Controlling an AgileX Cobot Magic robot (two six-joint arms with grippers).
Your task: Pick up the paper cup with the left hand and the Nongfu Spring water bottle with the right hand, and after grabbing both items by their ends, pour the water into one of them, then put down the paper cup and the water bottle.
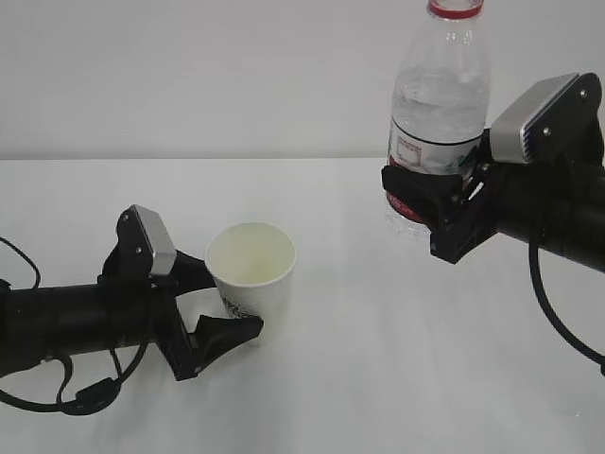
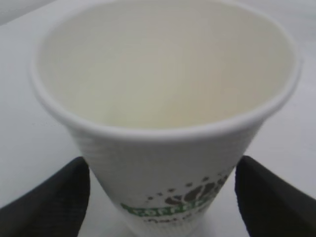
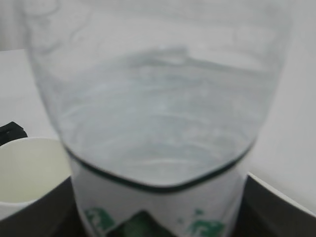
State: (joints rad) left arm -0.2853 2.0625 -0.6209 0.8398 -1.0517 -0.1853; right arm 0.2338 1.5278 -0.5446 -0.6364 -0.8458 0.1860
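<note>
The paper cup (image 2: 163,148) bears green lettering, seemingly "COFFEE", partly blurred

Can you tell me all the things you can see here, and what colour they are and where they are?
paper cup: one, white with a green logo, upright on the table at centre-left, open top, between the left gripper's fingers.
water bottle: one, clear with a red neck ring and red label, upright at upper right, held up off the table, no cap visible.
water: clear, inside the bottle.
table: one, white, under everything.
cables: black, hanging by each arm.
left gripper: one, black with a silver-grey block, low on the left, fingers wide on either side of the cup.
right gripper: one, black with a silver-grey block, on the right, closed on the bottle at its label.
</note>
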